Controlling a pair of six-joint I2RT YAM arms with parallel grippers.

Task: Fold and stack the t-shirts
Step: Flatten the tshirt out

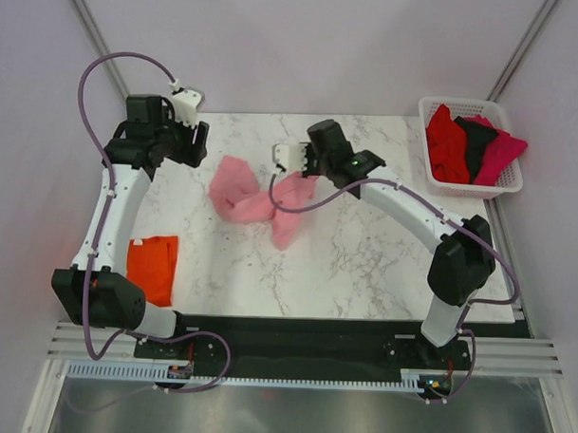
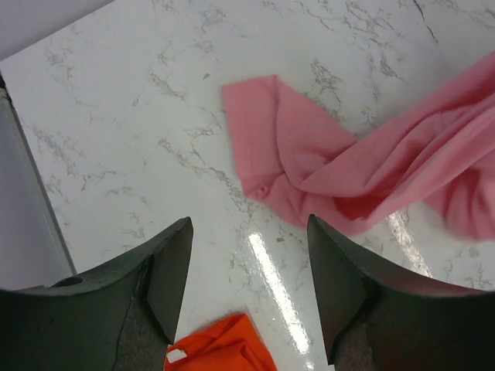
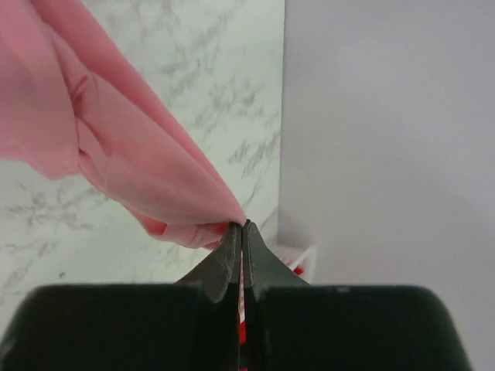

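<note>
Pinching pink t-shirt [image 1: 242, 196] — right fingers [image 3: 241, 236] | left fingers [image 1: 192, 145] spread | white marble tabletop [image 1: 363, 267], pale walls [image 1: 295, 46]

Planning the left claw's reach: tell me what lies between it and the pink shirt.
Only bare table, between left claw and pink shirt, in the left wrist view.

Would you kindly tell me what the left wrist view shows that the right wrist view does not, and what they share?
Only the left wrist view: the open left end effector, the orange t-shirt peeking in at the bottom edge, and a sleeve of the pink t-shirt resting on the marble table. Only the right wrist view: the right end effector shut on a pinch of that pink cloth, and a sliver of the white basket behind it. Both: the pink t-shirt and the marble table.
</note>
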